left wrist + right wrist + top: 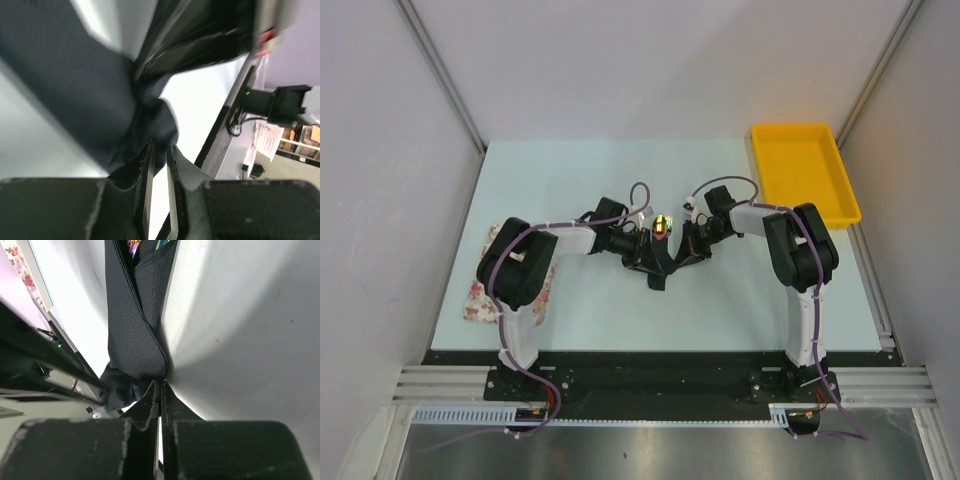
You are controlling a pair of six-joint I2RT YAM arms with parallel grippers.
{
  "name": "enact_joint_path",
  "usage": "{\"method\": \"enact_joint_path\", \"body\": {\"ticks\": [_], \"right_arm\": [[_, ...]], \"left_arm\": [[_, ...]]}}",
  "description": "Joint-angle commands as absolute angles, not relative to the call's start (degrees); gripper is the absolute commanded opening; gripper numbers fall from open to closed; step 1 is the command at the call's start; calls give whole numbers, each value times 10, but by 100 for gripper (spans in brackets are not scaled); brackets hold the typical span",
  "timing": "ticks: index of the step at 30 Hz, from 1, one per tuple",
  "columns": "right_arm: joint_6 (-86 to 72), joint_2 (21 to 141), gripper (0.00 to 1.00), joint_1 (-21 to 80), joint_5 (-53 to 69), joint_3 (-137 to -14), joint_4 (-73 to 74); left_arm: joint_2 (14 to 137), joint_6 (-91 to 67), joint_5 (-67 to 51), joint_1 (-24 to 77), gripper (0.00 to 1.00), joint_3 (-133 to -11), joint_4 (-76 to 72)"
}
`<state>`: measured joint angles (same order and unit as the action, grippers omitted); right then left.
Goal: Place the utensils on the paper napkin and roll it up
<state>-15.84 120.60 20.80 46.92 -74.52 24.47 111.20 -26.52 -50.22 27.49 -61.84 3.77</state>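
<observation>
While paper napkin (136, 332) sits bunched mid-table between arms, utensils (663, 224) glint at far end; right gripper (160, 385) pinched tight on napkin; left gripper (160, 146) nearly closed at fold, hold unclear; rolling looks unfinished.

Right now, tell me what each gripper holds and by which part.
Right gripper pinches the black paper napkin by one bunched end. Left gripper sits at the same end, jaws narrowly apart; a grip cannot be told.

The paper napkin (658, 265) lies mid-table, tray (802, 170) behind right, mat (480, 298) left.
</observation>
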Motion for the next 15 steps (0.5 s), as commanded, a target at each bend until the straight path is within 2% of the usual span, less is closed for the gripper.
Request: {"method": "enact_joint_path", "body": {"ticks": [1,4,10,13,14,15], "right_arm": [[-156,1194,0,209,465,-746,241],[-155,1194,4,206,464,-751,246],[-154,1189,18,186,475,-793,278],[-157,1182,39,185,481,-821,283],[-157,1177,49,185,479,-824,283],[-156,1175,53,185,479,-827,282]], "left_arm": [[1130,-219,-504,280,20,-609,84],[1152,-196,-497,280,19,-618,119],[1166,-180,-469,281,19,-623,142],[1168,-180,-465,281,22,-623,143],[1167,-180,-461,281,24,-623,143],[1168,-180,-461,281,25,-624,142]]}}
